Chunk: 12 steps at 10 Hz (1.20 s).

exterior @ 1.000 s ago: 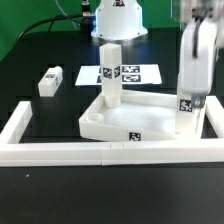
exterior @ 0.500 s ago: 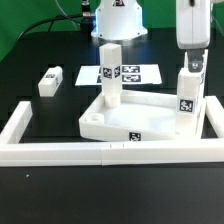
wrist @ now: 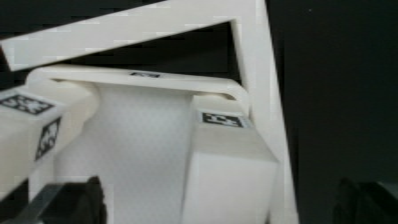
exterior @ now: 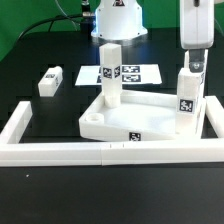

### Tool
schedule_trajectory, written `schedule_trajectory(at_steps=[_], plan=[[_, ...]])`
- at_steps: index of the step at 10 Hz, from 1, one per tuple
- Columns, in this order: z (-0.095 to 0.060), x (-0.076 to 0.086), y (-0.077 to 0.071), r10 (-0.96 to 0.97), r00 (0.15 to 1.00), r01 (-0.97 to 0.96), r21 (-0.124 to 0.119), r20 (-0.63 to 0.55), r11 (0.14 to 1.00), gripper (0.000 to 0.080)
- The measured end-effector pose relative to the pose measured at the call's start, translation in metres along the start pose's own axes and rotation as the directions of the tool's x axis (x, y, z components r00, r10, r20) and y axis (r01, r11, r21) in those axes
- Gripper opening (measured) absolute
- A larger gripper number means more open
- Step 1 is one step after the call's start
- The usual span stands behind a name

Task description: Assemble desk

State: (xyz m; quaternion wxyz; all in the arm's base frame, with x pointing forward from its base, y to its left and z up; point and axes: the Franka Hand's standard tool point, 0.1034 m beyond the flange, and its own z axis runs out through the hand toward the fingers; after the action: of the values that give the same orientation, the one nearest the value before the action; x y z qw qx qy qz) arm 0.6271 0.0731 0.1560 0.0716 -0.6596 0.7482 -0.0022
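Directly below the fingers [exterior: 197,62] stands a desk leg [exterior: 187,93], upright in the desk top's [exterior: 140,118] corner on the exterior view's right, its tag facing the camera. The gripper [exterior: 195,64] hangs just above that leg's upper end, jaws spread wide and holding nothing; a small gap separates the fingertips from the leg. Well off to the side of the fingers, toward the exterior view's left, a second leg [exterior: 110,73] stands upright in the far corner of the top. Further out still that way, a loose leg [exterior: 48,79] lies on its side on the black table [exterior: 40,195], well apart from everything else. Behind the desk top, beyond the fingers' reach line, the marker board [exterior: 129,73] lies flat. The white border wall [exterior: 60,150] wraps around the desk top, whose front edge sits close against it. From the wrist view, the desk top [wrist: 143,120] fills part of the picture, a tagged leg [wrist: 228,120] near the wall's [wrist: 251,45] corner, and the fingers themselves show only as dark blurs at the edge.
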Motion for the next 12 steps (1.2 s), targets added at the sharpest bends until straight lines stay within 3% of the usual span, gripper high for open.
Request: schedule_trajectory(at_steps=[1,3,4,8,9,12], plan=[[-0.021,0.022,0.013,-0.106,0.994,0.106,0.02,0.02,0.994,0.0649],[-0.038,0.068,0.034,-0.322,0.946,0.321,0.038,0.023,0.946,0.0649],[-0.045,0.072,0.031,-0.362,0.932,0.361,0.051,0.02,0.931,0.0649],[-0.04,0.072,0.032,-0.59,0.807,0.589,0.046,0.007,0.807,0.0649],[-0.033,0.084,0.035,-0.687,0.727,0.686,0.053,-0.006,0.725,0.0649],[-0.009,0.166,0.076,-0.907,0.421,0.907,0.014,0.022,0.422,0.0649]])
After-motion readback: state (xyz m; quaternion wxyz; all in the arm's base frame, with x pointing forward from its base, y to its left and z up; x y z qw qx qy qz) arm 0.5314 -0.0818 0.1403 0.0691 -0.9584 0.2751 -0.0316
